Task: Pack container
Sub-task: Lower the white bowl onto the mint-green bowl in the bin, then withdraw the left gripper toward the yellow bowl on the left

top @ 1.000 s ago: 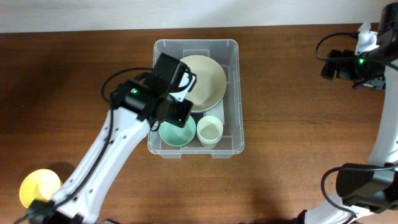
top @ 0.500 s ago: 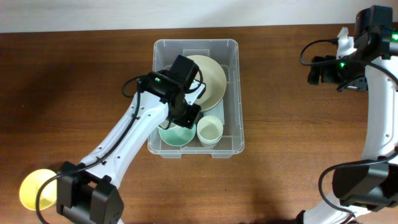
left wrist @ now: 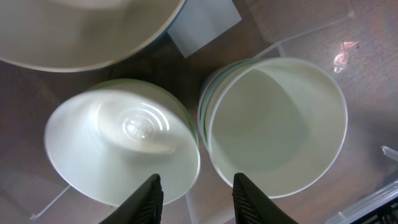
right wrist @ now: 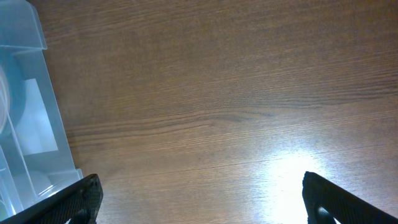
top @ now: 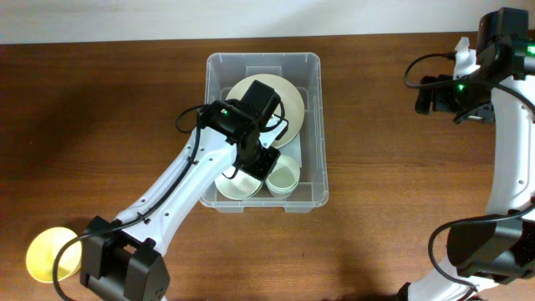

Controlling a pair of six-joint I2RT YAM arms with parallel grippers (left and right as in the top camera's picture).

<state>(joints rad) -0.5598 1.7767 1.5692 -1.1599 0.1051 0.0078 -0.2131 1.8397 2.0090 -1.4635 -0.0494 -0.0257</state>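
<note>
**Desk:** Two claws to account for. How do they stand?

**Operator:** I have the left gripper (left wrist: 198,198) hanging inside the container (top: 316,125), pointing down. Its fingers are parted and pinch nothing, so I call it released. Through its camera I see a pale bowl (left wrist: 121,146) under my left finger, blurred. A cream cup (left wrist: 277,124) stands just beside the bowl on the right. The gap between my fingers sits over the spot where the two rims come close.

**Desk:** And the right one?

**Operator:** The right gripper (right wrist: 199,193) is spread wide over bare table (top: 401,209), well to the right of the container, and it grasps nothing. Only the bin's corner shows at the left edge of its view.

**Desk:** Where is the container itself?

**Operator:** It sits mid-table, toward the far side, with its long sides running near to far. A big cream plate (top: 292,104) fills its far half. The bowl is in the near-left part and the cup in the near-right. I can see the white label (left wrist: 205,28) on the base between the plate and the cup.

**Desk:** Anything outside it?

**Operator:** One yellow bowl (top: 46,255) is at the table's near-left corner, well apart from the bin.
</note>
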